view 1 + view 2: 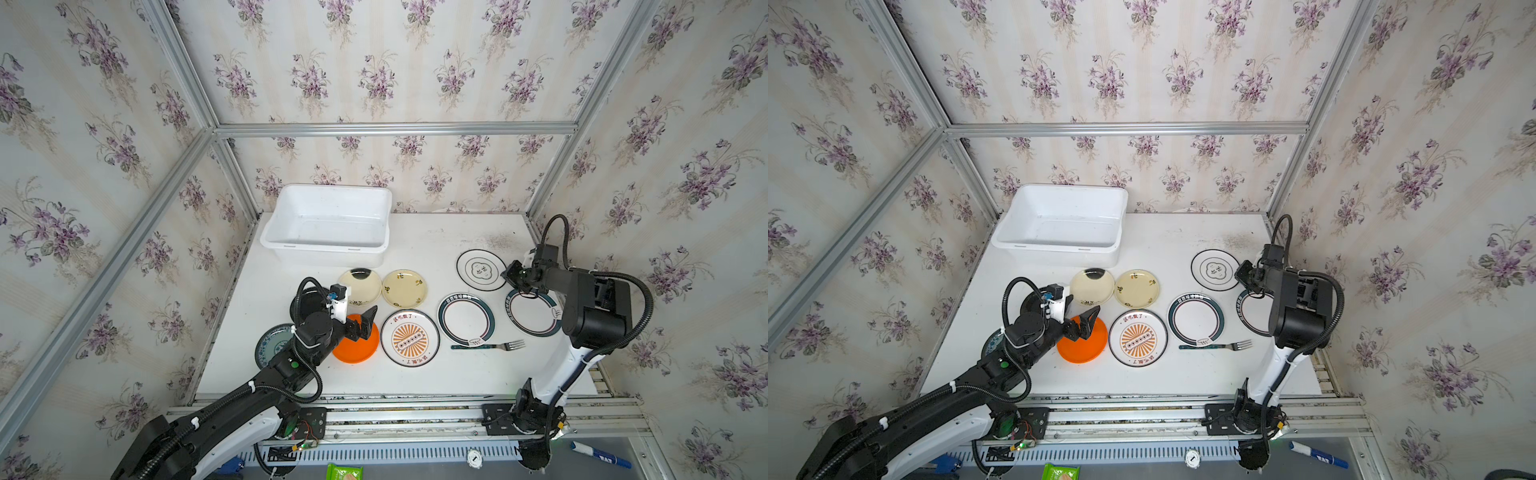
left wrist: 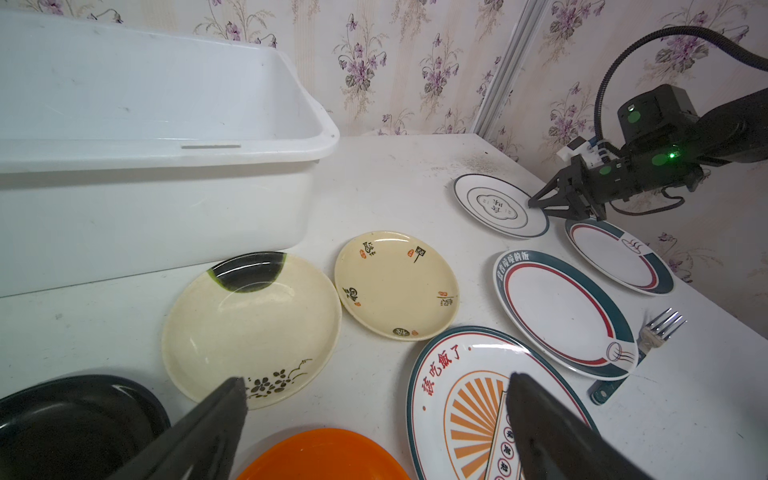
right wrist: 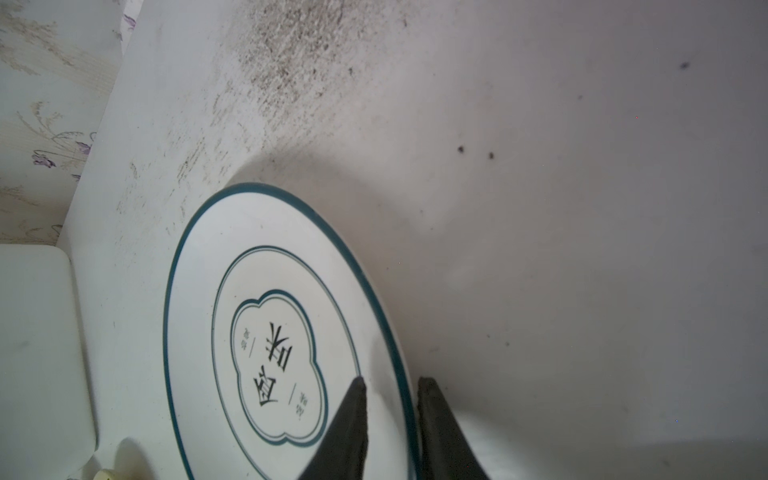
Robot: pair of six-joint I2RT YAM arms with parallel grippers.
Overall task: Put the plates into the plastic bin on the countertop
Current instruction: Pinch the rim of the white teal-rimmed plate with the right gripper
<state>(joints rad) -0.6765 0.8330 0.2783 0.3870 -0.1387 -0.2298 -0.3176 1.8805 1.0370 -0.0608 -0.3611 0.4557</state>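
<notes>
Right wrist view has the right gripper straddling the rim of the round white plate with thin teal rings. One finger is over its face and the other outside its edge, with a narrow gap between them; whether they already pinch, I cannot tell. That plate lies on the scuffed white countertop, well apart from the large white plastic bin. A shallow bite on so thin a rim could let the plate slip or swing on lifting and knock the teal-and-red banded plate beside it. The right arm stands elbow high, forearm folded back, wrist low and near level. The left gripper hangs spread wide above the round orange plate.
</notes>
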